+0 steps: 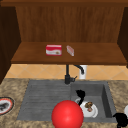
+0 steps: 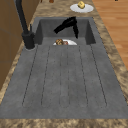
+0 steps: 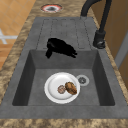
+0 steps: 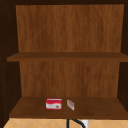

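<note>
Sink basin (image 3: pixel 35 75): dark grey, rectangular, matte, sitting at the right end of a ribbed draining board (image 2: pixel 65 82) of the same grey. It is holding 1 white round plate (image 3: pixel 53 86), which is lying flat on the basin floor just beside the round metal drain (image 3: pixel 82 80). The plate is carrying 2 food items: a brown oval piece (image 3: pixel 70 88) and a smaller, paler round piece (image 3: pixel 61 89), touching each other near the plate edge closest to the drain.

Left hand (image 3: pixel 60 47): black, hovering over the basin's left end, above the plate and apart from it. Its fingers are hanging relaxed and are grasping nothing.

Right hand (image 1: pixel 121 119): black, hanging at the basin's front right corner, over the speckled stone counter. Whether its fingers are spread or clenched cannot be told.

Faucet (image 1: pixel 68 75): black, slim, curved spout, standing at the basin's rear edge.

Red ball (image 1: pixel 67 115): smooth, glossy, showing in front of the basin's front rim in the front view.

Counter plates: 1 white plate (image 2: pixel 81 8) right of the basin, bearing a yellow lump; 1 red-rimmed plate (image 3: pixel 51 8) beyond the draining board, far from the basin.

Wooden shelf (image 4: pixel 32 108) above the basin: holding 1 red-and-white box (image 4: pixel 53 104) and 1 small pale box (image 4: pixel 70 104), standing near each other.
</note>
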Action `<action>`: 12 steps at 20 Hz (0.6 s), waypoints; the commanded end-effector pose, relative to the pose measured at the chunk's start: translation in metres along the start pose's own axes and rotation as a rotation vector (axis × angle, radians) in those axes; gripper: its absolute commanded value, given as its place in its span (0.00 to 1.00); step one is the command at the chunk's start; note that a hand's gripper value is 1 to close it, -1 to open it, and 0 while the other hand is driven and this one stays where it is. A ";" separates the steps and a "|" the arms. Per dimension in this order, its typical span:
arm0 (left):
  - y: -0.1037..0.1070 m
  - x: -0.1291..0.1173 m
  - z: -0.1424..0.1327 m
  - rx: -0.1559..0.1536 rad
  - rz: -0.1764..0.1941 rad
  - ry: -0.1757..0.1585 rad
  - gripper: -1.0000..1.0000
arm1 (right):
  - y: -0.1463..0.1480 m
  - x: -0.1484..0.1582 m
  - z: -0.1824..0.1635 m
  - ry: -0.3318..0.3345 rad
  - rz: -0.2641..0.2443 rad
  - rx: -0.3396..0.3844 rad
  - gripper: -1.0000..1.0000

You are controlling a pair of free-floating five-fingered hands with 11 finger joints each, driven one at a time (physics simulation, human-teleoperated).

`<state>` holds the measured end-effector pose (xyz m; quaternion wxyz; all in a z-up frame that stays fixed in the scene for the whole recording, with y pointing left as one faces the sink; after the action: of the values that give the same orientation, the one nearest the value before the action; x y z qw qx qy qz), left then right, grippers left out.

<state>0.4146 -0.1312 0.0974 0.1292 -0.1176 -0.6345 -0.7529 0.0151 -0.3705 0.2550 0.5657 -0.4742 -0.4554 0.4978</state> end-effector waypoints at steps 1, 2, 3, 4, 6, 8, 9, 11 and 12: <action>0.011 0.010 0.010 0.060 -0.078 -0.055 0.00 | 0.000 0.000 0.000 0.000 0.000 0.000 0.50; 0.014 0.014 0.012 0.064 -0.083 -0.058 0.00 | 0.000 0.000 0.000 0.000 0.000 0.000 0.50; 0.017 0.017 0.014 0.069 -0.084 -0.060 0.00 | 0.000 0.000 0.000 0.000 0.000 0.000 0.50; 0.019 0.019 0.019 0.080 -0.082 -0.055 0.00 | 0.000 0.000 0.000 0.000 0.000 0.000 0.50; 0.024 0.023 0.028 0.095 -0.079 -0.051 0.00 | 0.000 0.000 0.000 0.000 0.000 0.000 0.50; 0.025 0.021 0.037 0.106 -0.099 -0.052 0.00 | 0.000 0.000 0.000 0.000 0.000 0.000 0.50; 0.020 0.020 0.043 0.092 -0.091 -0.050 0.00 | 0.000 0.000 0.000 0.000 0.000 0.000 0.50; 0.020 0.023 0.052 0.094 -0.127 -0.046 0.00 | 0.000 0.000 0.000 0.000 0.000 0.000 0.50; 0.023 0.023 0.057 0.099 -0.145 -0.045 0.00 | 0.000 0.000 0.000 0.000 0.000 0.000 0.50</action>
<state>0.4023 -0.0938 0.1317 0.0962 -0.1033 -0.6528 -0.7443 0.0151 -0.3705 0.2550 0.5657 -0.4742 -0.4554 0.4978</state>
